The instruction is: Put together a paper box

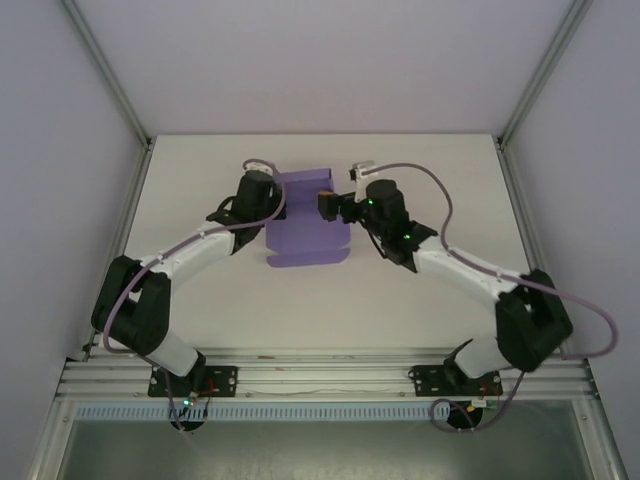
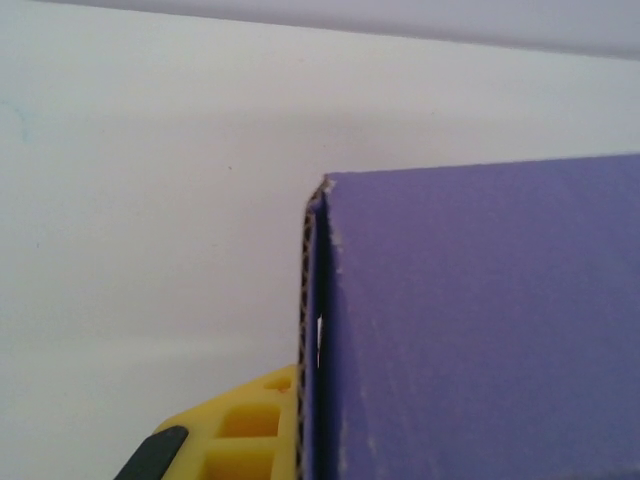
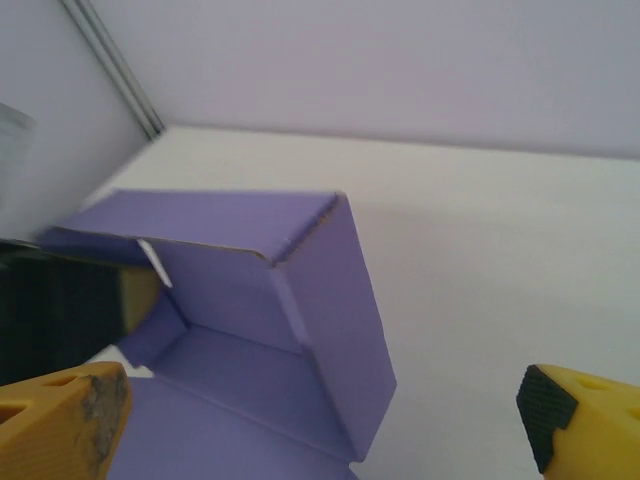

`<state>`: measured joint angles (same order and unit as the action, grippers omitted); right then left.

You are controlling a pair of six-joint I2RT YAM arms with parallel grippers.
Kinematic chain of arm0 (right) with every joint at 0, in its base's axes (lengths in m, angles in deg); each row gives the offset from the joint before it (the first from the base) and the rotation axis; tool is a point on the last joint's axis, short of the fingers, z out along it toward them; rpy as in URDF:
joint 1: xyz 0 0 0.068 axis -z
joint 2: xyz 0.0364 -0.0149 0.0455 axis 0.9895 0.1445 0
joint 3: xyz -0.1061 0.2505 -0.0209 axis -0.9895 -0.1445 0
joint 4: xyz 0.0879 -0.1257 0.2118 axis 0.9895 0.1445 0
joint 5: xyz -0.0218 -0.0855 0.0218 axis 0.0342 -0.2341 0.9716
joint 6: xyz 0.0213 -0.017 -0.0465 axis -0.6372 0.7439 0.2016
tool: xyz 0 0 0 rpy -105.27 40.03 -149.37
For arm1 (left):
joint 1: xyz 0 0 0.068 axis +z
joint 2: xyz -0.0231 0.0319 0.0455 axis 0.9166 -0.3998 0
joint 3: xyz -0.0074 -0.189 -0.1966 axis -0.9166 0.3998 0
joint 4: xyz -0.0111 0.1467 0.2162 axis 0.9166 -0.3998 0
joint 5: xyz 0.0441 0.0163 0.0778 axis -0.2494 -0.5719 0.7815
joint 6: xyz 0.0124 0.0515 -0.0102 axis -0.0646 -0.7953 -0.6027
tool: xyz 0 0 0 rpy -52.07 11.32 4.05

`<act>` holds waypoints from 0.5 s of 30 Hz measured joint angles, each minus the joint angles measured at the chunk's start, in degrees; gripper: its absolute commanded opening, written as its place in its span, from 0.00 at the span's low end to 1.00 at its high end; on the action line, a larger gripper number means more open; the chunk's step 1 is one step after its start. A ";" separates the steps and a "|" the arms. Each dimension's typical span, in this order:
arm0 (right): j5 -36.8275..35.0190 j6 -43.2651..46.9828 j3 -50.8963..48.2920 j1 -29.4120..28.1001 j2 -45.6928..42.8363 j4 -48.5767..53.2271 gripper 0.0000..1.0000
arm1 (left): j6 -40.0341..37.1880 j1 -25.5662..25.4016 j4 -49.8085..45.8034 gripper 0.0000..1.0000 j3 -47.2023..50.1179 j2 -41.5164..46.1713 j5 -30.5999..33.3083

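Right gripper gapes wide and empty beside the paper box; left gripper is clamped on its wall.

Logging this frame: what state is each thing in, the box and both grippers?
paper box: partly folded, held up off the table, walls raised, top open.
left gripper: shut, apparently pinching a side wall of the box.
right gripper: open wide, holding nothing, fingers apart in front of the box.
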<state>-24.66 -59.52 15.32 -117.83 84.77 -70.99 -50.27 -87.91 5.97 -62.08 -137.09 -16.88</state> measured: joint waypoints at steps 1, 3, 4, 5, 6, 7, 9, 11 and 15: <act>-0.33 -0.92 -1.11 0.22 -2.36 0.02 1.00 | -3.28 0.74 -1.38 0.00 -0.81 0.00 -2.71; -2.10 -3.08 -2.27 1.05 -6.38 1.68 1.00 | -11.45 1.70 -6.56 0.00 -3.87 0.00 -8.17; -3.15 -4.33 -2.29 1.81 -7.91 3.26 1.00 | -15.50 1.84 -9.38 0.00 -5.68 0.00 -10.80; -4.11 -5.55 -2.29 2.78 -9.40 4.72 1.00 | -19.98 1.79 -12.48 0.00 -7.63 0.00 -13.81; -5.07 -6.91 -2.34 4.17 -10.97 6.60 1.00 | -25.46 1.57 -16.22 0.00 -9.88 0.00 -17.20; -5.86 -8.11 -2.45 5.64 -12.26 8.33 1.00 | -29.66 1.20 -19.04 0.00 -11.47 0.00 -19.39; -7.28 -10.60 -3.39 8.90 -15.04 11.65 1.00 | -37.29 -0.26 -24.74 0.00 -14.03 -0.02 -21.73; -8.37 -12.79 -5.31 11.56 -17.59 14.91 1.00 | -43.06 -2.95 -29.92 0.00 -15.87 -0.66 -21.53; -9.62 -15.76 -9.07 14.34 -21.29 21.57 1.00 | -51.04 -10.29 -38.25 0.00 -21.16 -6.71 -18.08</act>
<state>-34.28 -75.28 6.25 -103.49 63.48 -49.42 -101.30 -98.21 -32.28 -83.24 -143.80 -34.96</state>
